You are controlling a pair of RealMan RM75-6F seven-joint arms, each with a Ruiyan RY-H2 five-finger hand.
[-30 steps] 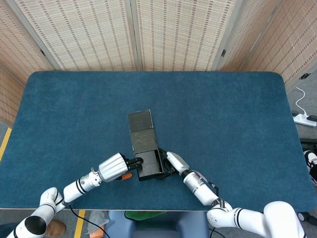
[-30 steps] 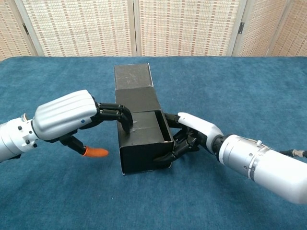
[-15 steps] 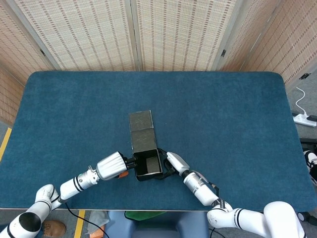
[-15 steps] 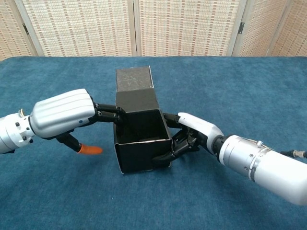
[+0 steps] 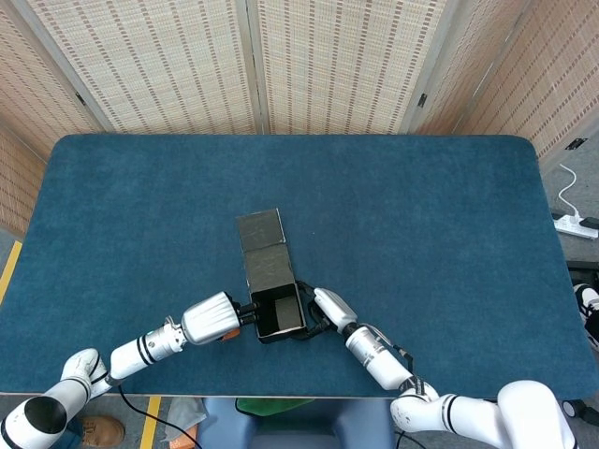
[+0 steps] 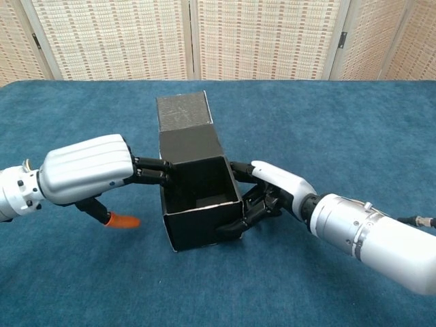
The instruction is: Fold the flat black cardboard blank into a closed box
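I am looking down at a dark blue table point(image 5: 421, 215) with my two robot arms reaching in from the near edge, at about six o'clock. Between the hands sits the black cardboard box point(image 6: 202, 221), partly formed: its near part stands up as an open-topped tray with four walls, and I can see down into its dark inside. From the tray's far wall a long lid panel point(image 6: 188, 143) runs away toward twelve o'clock, ending in a lighter grey end flap point(image 6: 182, 110); whether that panel lies flat or rises I cannot tell. My left hand point(image 6: 87, 168) comes in from nine o'clock, its white back facing the chest camera; its black fingers point(image 6: 153, 171) stretch out nearly straight and together, their tips meeting the box's left wall at its top edge, while an orange-tipped thumb point(image 6: 120, 221) hangs below, apart from the box. I cannot tell whether those fingertips hook over the rim or only press against it. My right hand point(image 6: 271, 189) comes in from three o'clock; its fingers curl around the box's near right corner, with dark fingertips point(image 6: 235, 226) lying on the front wall and others against the right wall, so it holds that corner. Beyond the table at twelve o'clock stand woven folding screens point(image 5: 253, 65). At about three o'clock, off the table's edge, a white power strip point(image 5: 576, 224) lies on the floor.
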